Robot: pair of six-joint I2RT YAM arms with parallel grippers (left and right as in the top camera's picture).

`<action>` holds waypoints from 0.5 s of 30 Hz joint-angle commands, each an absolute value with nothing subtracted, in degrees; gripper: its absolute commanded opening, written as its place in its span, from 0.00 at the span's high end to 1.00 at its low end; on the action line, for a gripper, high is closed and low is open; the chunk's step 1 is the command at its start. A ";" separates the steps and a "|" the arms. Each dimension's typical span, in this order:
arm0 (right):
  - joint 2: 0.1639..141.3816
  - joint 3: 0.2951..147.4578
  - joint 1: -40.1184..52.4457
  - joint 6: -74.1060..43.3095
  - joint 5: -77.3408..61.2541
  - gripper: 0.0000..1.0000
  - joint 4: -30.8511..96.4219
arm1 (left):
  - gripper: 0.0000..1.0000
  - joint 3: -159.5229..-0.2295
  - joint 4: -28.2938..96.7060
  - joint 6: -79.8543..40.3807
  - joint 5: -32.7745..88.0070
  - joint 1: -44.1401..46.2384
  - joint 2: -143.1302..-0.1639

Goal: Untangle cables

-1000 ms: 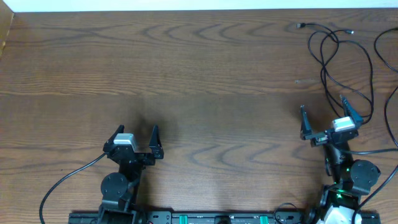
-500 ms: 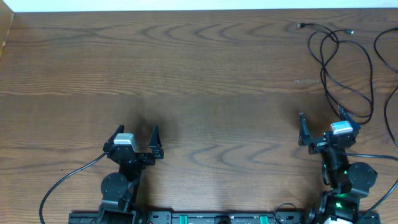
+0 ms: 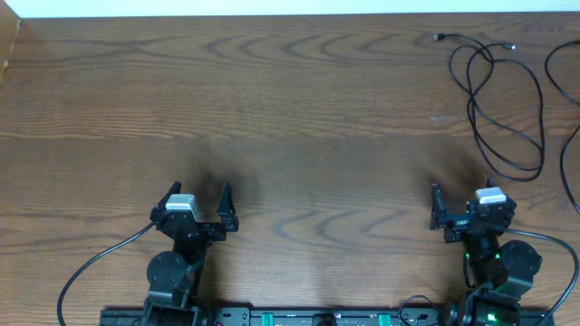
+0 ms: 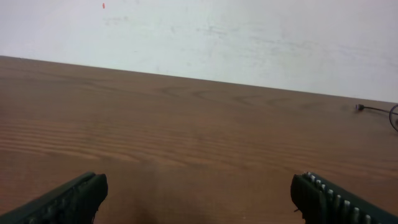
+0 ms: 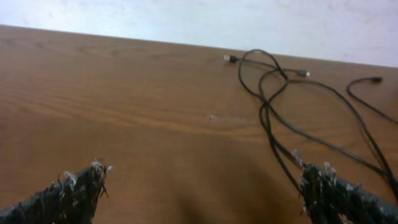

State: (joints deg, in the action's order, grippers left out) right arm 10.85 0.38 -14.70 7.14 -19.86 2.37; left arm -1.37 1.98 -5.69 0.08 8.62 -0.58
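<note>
Above the near edge of the table (image 3: 299,118), left gripper (image 3: 199,192) wide open — empty, right gripper (image 3: 461,194) likewise, cables (image 3: 470,107) well apart

Dark brown wood-grain table (image 3: 272,100), wavy figure across the top. Lying flat in far right corner: thin black cables (image 3: 473,113), looped and crossing each other, one small plug end (image 3: 438,37) pointing toward table's middle. Further black strand (image 3: 547,65) curving at right edge.
</note>
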 commanded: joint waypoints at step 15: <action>8.69 0.30 1.37 5.34 1.26 0.01 4.23 | 0.00 -0.23 4.21 -4.95 -0.49 8.32 -0.23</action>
State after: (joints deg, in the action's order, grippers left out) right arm 9.58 0.40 -0.25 6.70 -4.82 3.79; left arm -1.37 2.00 -5.69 0.10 8.62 -0.58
